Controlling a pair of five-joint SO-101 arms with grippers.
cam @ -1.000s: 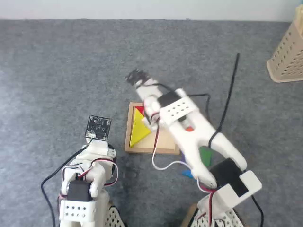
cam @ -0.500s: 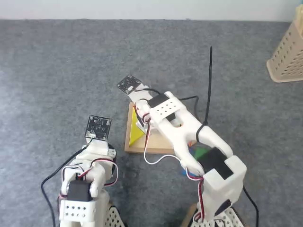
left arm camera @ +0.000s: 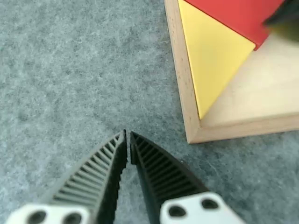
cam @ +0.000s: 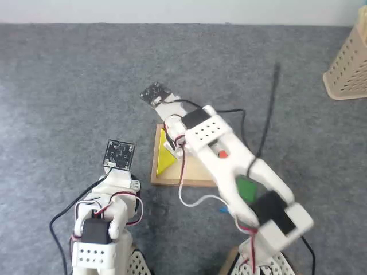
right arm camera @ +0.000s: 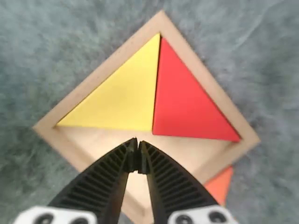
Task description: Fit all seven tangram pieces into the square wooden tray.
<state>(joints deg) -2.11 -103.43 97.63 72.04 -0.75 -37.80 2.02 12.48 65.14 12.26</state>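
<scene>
The square wooden tray [cam: 162, 179] lies on the grey carpet in the middle. It holds a yellow triangle [right arm camera: 121, 98] and a red triangle [right arm camera: 182, 102], set edge to edge in one half. My right gripper [right arm camera: 138, 142] is shut and empty, hovering over the tray's bare wooden floor [right arm camera: 112, 140]. An orange piece [right arm camera: 219, 184] lies on the carpet just outside one tray side. In the high view a green piece [cam: 248, 188] and a blue piece [cam: 226, 211] lie beside the right arm. My left gripper [left arm camera: 127, 135] is shut and empty over the carpet, near a tray corner [left arm camera: 194, 135].
A beige perforated container [cam: 348, 63] stands at the far right edge. The right arm [cam: 229, 166] lies across the tray and hides most of it from above. A black cable [cam: 269, 109] rises beside that arm. Open carpet spreads on the left and far sides.
The right arm's wrist has swung left over the tray and now covers the red triangle in the high view. Its elbow and cable have shifted. The left arm has not moved.
</scene>
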